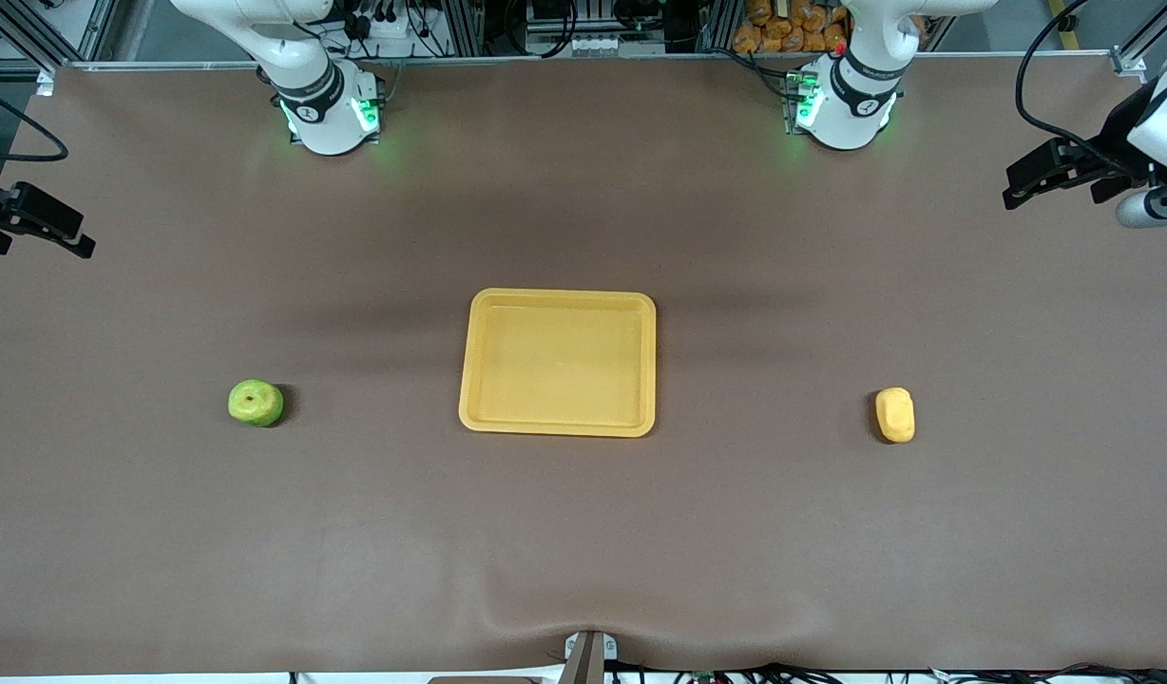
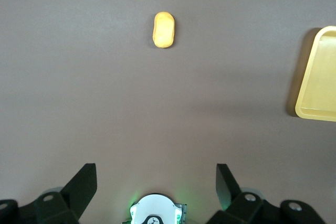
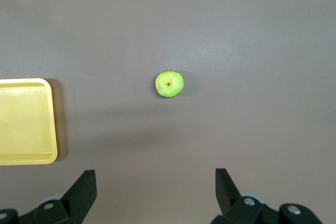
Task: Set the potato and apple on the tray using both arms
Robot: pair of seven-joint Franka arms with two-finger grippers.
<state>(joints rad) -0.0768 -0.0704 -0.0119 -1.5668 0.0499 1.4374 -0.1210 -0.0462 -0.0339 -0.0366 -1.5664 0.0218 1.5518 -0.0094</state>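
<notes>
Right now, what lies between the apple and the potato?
In the front view, only the tray lies between the apple and the potato, with bare tabletop on either side of it.

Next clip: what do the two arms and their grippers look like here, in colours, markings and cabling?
Both arms are glossy white with black joint bands carrying white lettering; each base glows green. Black cables run along the left arm, fewer show on the right arm. The left gripper and right gripper are matte black, with angular wedge-shaped fingers on black brackets with silver screws.

High front camera and both wrist cameras share the tray (image 1: 558,423).
</notes>
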